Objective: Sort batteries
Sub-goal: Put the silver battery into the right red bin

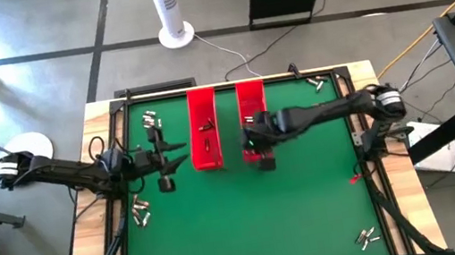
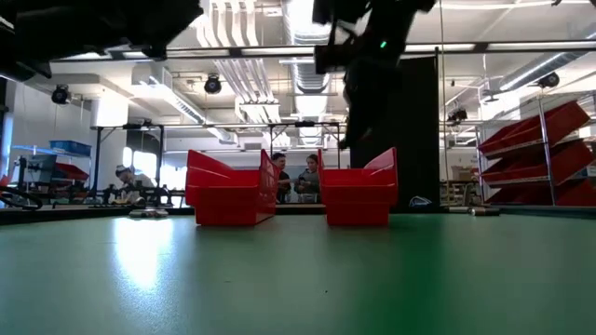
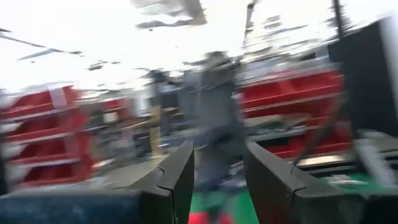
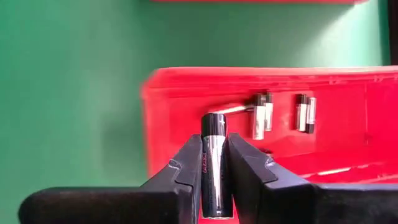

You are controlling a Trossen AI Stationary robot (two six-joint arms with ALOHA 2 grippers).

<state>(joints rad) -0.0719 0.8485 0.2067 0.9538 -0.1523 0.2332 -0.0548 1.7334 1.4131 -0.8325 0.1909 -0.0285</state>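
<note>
The left wrist view was smeared throughout, but the red shelves (image 3: 43,134) and the room behind could still be made out. In the low view both arms were cut off by the top edge, and the batteries inside the two red trays (image 2: 230,191) were hidden by their walls. From above, the loose batteries (image 1: 140,210) on the desk (image 1: 251,223) were small but could be told apart. The held battery (image 4: 214,163) ran down between the right gripper's (image 4: 215,163) fingers.

Two red trays (image 2: 231,191) (image 2: 358,191) side by side on the green table (image 2: 298,279), far edge; dark arm (image 2: 368,65) above the right-hand one; people (image 2: 293,177) behind.
</note>
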